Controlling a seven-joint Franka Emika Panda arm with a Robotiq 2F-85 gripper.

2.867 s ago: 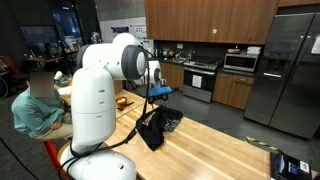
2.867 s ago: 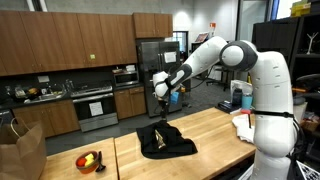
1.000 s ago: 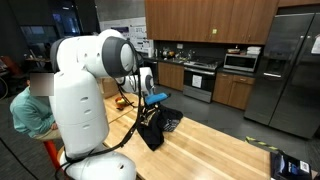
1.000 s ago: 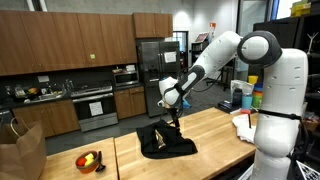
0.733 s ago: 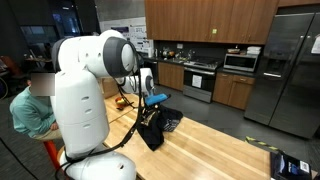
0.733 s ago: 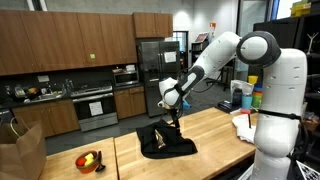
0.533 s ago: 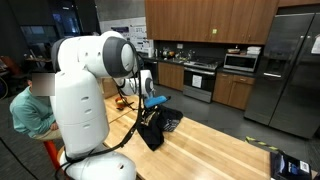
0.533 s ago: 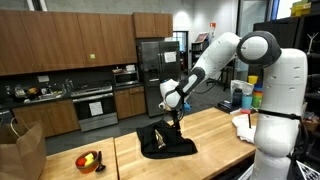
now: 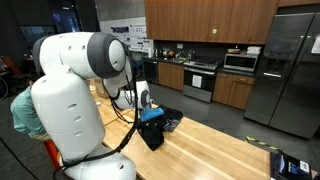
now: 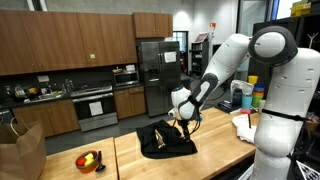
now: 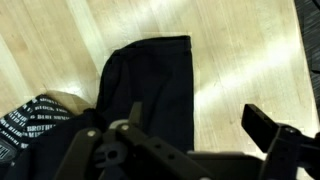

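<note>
The hand [image 10: 181, 123] hung low over the tabletop [image 10: 215, 138], pointing down, with the arm bent sharply above it. In the wrist view its fingers [image 11: 268, 128] stood wide apart, gripping nothing. Just beneath them lay a black garment [image 11: 155, 85], crumpled, with one flap spread flat on the wood and white lettering at one edge. In both exterior views it sat near the middle of the tabletop.

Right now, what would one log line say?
fingers: open | below: black cloth | cloth on: wooden table | contact: cannot tell
</note>
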